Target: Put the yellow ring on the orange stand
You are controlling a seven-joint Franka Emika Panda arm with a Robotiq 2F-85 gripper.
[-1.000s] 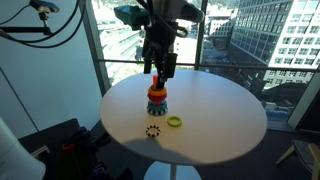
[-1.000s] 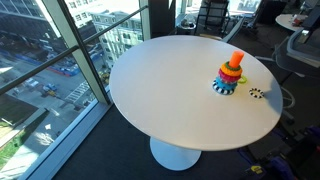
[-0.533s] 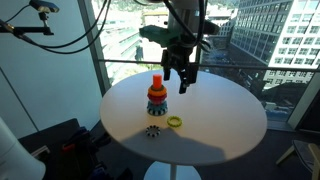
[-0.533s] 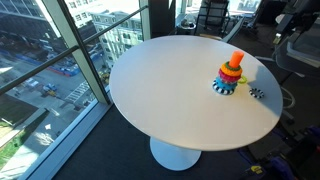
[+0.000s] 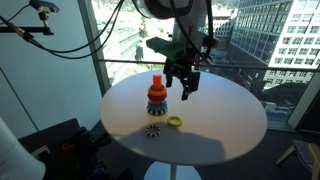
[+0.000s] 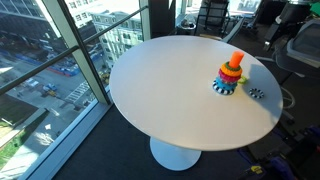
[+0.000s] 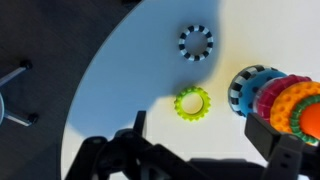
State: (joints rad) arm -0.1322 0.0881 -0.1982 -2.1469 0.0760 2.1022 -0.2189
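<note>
The yellow ring (image 5: 175, 122) lies flat on the white round table (image 5: 230, 110), in front of the orange stand (image 5: 156, 97). The stand has an upright orange peg and a stack of coloured rings. My gripper (image 5: 186, 88) hangs open and empty above the table, beside the stand and above the ring. In the wrist view the yellow ring (image 7: 192, 102) lies just ahead of my open fingers (image 7: 205, 135), with the stand (image 7: 280, 100) at the right. In an exterior view the stand (image 6: 231, 73) shows, but the yellow ring is partly hidden.
A black-and-white toothed ring (image 5: 153, 131) lies on the table near the yellow ring; it also shows in the wrist view (image 7: 196, 42) and in an exterior view (image 6: 256, 93). Tall windows stand behind the table. Office chairs (image 6: 210, 15) stand beyond it.
My gripper has moved from above the stand's peg sideways away from it, toward the yellow ring's side. The rings and the stand have not moved.
</note>
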